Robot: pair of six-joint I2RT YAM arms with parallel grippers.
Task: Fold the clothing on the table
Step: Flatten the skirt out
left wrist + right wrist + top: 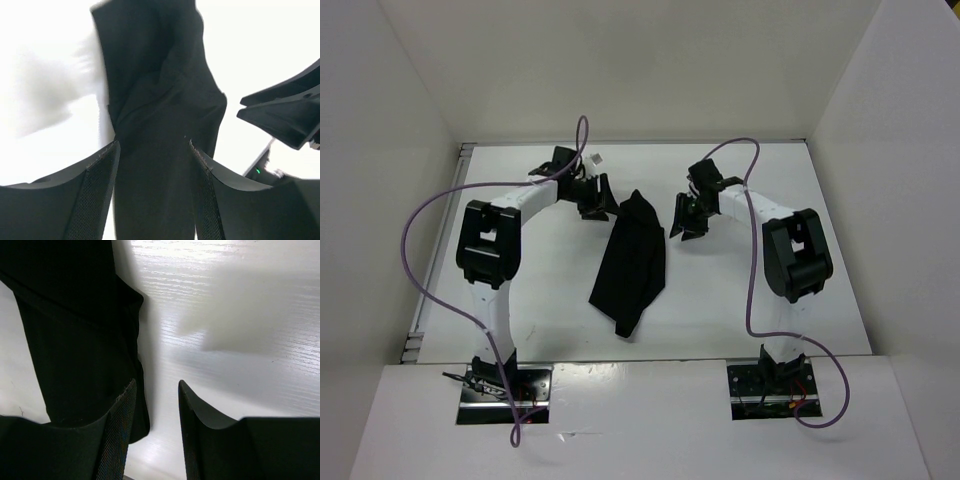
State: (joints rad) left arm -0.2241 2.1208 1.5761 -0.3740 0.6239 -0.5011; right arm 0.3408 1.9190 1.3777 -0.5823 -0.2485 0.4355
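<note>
At mid-table [550, 300], the clothing [635, 262]: one long crumpled strip, slanting from far-right to near-left. Reaching in from the left, the left arm [488, 250], elbow raised and outward, forearm bent inward. Left gripper [598, 198] just beside the strip's far end, jaws apart, cloth visible below the gap but not pinched. On the other side, the right arm [798, 255], elbow high, wrist turned inward. Right gripper [685, 218] near that far end too, jaws apart over bare table, cloth edge alongside one finger [117, 440].
</note>
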